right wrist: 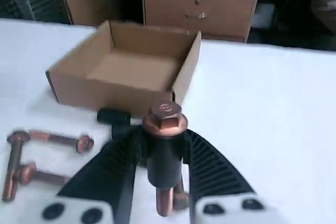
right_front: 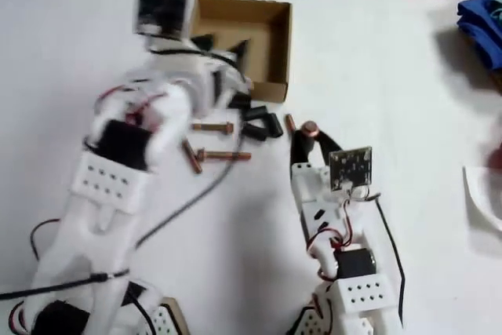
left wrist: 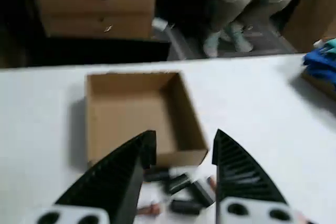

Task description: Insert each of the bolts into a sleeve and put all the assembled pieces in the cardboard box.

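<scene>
White counter (right_front: 408, 115), cardboard box (right_front: 280, 52) at upper centre of the high view. Holds a sleeved bolt (right wrist: 164, 161) upright, head up, in the clenched right claw (right wrist: 161, 131), just lower right of the box. Hangs the released left claw (left wrist: 184, 132) over loose sleeves (left wrist: 181, 183) beside the box's near wall.

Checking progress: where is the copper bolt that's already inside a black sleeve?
In the right wrist view, the copper bolt in its black sleeve sits clamped in the right gripper, near the brown cardboard box.

Copper bolts (right_front: 212, 126), black sleeves (right_front: 263, 125), brown cardboard box (right_front: 278, 52), white table (right_front: 392, 76), blue cloth (right_front: 478, 29)
</scene>
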Controlling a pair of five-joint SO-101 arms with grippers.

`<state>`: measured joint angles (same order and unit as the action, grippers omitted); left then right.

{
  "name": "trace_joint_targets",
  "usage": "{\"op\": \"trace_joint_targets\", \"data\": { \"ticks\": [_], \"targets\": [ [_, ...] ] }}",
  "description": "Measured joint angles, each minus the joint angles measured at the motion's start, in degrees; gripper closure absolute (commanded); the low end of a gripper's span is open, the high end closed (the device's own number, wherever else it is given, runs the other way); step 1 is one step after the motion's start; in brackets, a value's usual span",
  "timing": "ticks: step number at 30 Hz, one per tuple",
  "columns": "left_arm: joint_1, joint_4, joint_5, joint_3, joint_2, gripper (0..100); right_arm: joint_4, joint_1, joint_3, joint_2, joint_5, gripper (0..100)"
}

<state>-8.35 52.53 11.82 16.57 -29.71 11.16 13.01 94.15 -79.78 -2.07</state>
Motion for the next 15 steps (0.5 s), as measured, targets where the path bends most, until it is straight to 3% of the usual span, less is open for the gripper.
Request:
{"op": "trace_joint_targets", "data": {
  "ticks": [7,15],
  "targets": [
    [16.5,4.5,-2.3,14.2,-0.1,81,16.6,4.0,-15.3,0.5,0.0,97.8],
    [18.5,-4.0,-2.9,29.7,-0.1,81,19.7,5.3,-32.3,23.7,0.0,97.8]
  ]
}}
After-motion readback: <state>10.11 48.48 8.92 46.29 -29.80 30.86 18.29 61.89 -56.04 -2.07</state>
